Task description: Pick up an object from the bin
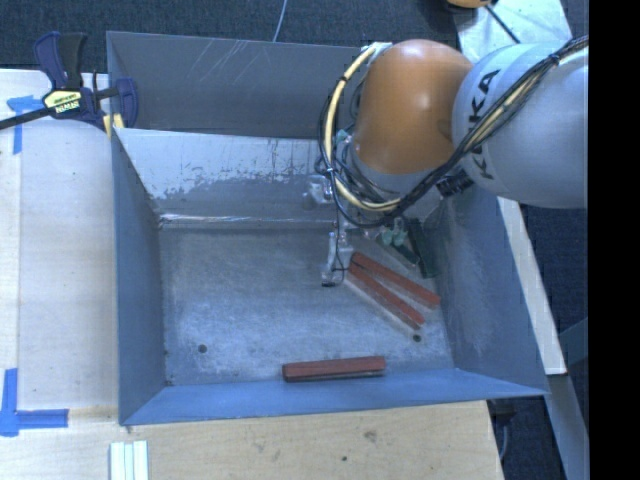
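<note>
My gripper [333, 264] hangs low over the bin floor, right of centre, its metal fingers pointing down beneath the orange cover. Just to its right lie two reddish-brown flat bars [392, 288] side by side, slanting down to the right; the fingertips stand at their upper left end, touching or nearly so. Nothing shows between the fingers. A third reddish-brown bar [333, 369] lies flat along the bin's front wall, well apart from the gripper.
The arm and its orange cover with looped cables overhang the bin's back right part and hide what lies under them. A small dark green thing [400, 236] peeks out beneath the cover near the right wall.
</note>
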Robot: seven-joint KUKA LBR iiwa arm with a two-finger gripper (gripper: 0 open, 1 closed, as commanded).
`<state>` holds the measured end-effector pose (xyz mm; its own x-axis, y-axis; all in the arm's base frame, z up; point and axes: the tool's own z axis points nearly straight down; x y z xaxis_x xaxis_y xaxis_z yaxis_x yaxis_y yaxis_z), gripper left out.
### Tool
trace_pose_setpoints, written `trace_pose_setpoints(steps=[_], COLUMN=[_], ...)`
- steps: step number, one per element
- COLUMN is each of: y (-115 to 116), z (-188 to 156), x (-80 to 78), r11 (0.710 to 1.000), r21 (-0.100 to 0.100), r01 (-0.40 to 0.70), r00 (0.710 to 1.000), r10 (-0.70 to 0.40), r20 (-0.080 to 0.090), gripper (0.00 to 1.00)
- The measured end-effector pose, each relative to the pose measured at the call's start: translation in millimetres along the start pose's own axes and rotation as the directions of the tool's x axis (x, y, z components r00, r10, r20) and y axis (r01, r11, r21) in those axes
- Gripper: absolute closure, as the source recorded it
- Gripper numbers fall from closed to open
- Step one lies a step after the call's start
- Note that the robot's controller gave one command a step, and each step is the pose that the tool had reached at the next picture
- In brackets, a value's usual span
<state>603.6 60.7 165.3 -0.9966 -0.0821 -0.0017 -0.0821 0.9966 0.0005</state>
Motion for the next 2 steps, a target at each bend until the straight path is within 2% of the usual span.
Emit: trace_pose_setpoints(steps=[1,2], y=[-23,-74], z=[63,68], x=[3.2,17.2], r11=[1.0,1.0], r21=[-0.001,0.001], r01=[0.005,0.024], r00=[1.0,1.0], r10=[-0.005,-0.024], r20=[0.004,-0.001], gripper=[0.0,0.0])
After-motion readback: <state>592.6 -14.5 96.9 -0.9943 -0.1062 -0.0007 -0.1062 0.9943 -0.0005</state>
